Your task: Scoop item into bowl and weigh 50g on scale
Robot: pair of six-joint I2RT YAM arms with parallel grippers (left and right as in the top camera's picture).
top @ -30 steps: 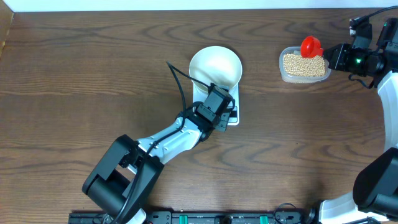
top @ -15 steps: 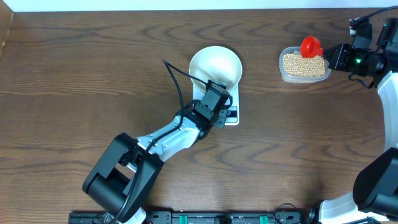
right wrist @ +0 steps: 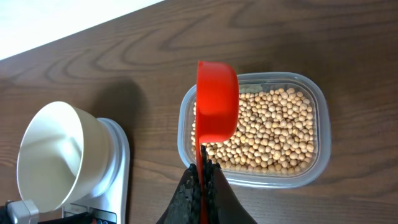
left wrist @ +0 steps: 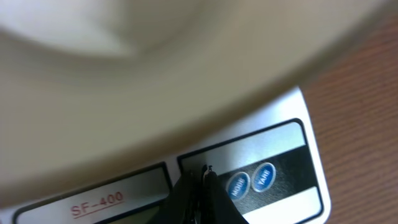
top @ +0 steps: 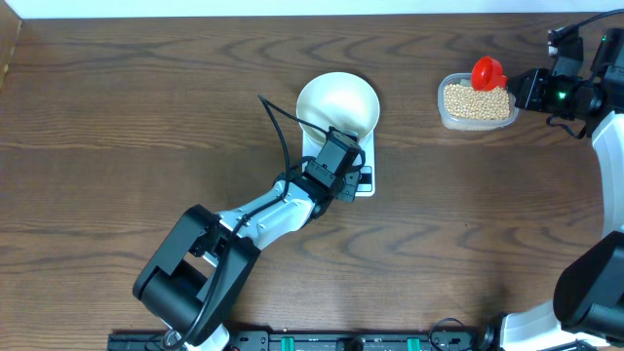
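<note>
Your right fingers [right wrist: 203, 177] pinch the red scoop [right wrist: 217, 102] over the beans [right wrist: 273, 134] in the tub [right wrist: 321, 149]. The bowl [top: 337, 105] sits on the scale [top: 367, 181], well left. Your left fingers [left wrist: 204, 180] are closed beside its buttons [left wrist: 250, 180].

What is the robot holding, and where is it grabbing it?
The right tool grips the red scoop by its thin handle. The left tool is shut on nothing, pointing at the scale.
</note>
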